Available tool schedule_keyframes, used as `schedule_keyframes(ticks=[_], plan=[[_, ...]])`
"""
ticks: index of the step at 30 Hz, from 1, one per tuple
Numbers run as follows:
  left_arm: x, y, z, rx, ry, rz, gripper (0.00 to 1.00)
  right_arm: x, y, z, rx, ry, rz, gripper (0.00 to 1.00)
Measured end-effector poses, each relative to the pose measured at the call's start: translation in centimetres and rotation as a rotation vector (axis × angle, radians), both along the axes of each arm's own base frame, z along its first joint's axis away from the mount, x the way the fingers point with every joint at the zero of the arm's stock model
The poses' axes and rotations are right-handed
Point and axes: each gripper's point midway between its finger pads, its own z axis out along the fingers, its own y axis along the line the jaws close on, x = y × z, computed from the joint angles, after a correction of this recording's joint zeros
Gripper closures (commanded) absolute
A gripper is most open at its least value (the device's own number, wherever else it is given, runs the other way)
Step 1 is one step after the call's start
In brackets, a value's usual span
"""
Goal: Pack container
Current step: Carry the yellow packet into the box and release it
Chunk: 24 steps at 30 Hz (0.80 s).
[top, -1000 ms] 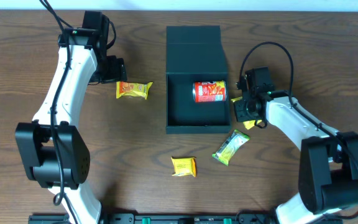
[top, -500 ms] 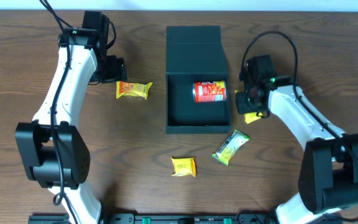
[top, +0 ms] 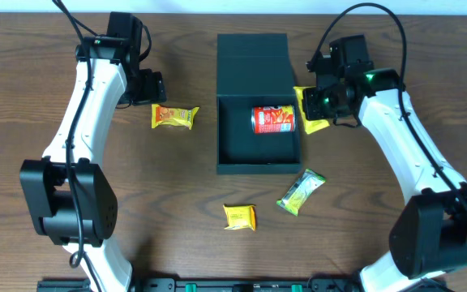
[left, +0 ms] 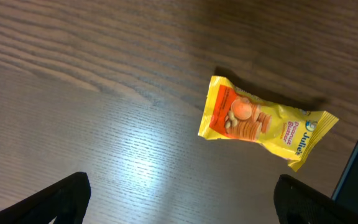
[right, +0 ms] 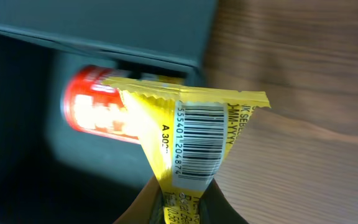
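1. The container (top: 237,146), a dark square box, sat open in the middle of the table (top: 185,186), its flap lid (top: 252,53) folded back flat on the far side.
2. A red can (top: 274,119) lay on its side inside the container, against the wall nearest my right arm.
3. My right hand (top: 315,102) was clamped on a yellow packet (right: 191,137), held at the container's right rim, beside the can.
4. My left hand (left: 179,199) hung left of the container, fingers apart and empty, near an orange biscuit packet (left: 263,122) on the table, not touching it.
5. A green packet (top: 302,191) and a small yellow snack (top: 240,216) lay on the table near the container's front wall.
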Motion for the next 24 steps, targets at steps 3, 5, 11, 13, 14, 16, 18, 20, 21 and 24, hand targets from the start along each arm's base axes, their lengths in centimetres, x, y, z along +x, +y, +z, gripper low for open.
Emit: schedule_keyframes(ticks=[3,5,11,13,14,16,18,20,21,24], plan=[[0.1,0.0,0.0,0.000,-0.006,0.000,0.05,-0.3,1.1,0.2,0.064,0.024,-0.012,0.88],[0.3,0.0,0.1,-0.001,-0.013,0.000,0.05,-0.5,1.8,0.3,0.091,0.037,-0.019,0.88],[0.7,-0.1,0.2,-0.002,-0.028,0.000,0.05,-2.2,6.0,0.5,0.152,0.090,-0.015,0.88],[0.8,-0.1,0.2,-0.002,-0.034,-0.001,0.04,-2.8,8.0,0.7,0.169,0.097,-0.004,0.88],[0.8,-0.1,0.2,-0.002,-0.035,-0.001,0.05,-3.0,8.8,0.8,0.179,0.095,0.004,0.87],[0.9,-0.1,0.2,-0.002,-0.039,-0.001,0.05,-3.1,10.7,1.1,0.197,0.076,0.026,0.86],[1.0,-0.1,0.2,-0.002,-0.042,-0.002,0.04,-3.4,12.2,1.4,0.208,0.060,0.041,0.83],[1.1,-0.1,0.3,-0.002,-0.047,-0.007,0.05,-3.8,13.5,1.5,0.197,0.045,0.048,0.82],[1.2,-0.1,0.3,-0.001,-0.049,-0.010,0.05,-4.0,13.9,1.4,0.185,0.040,0.046,0.82],[1.2,-0.1,0.3,0.004,-0.048,-0.029,0.05,-4.0,14.4,1.3,0.147,0.012,0.024,0.83]])
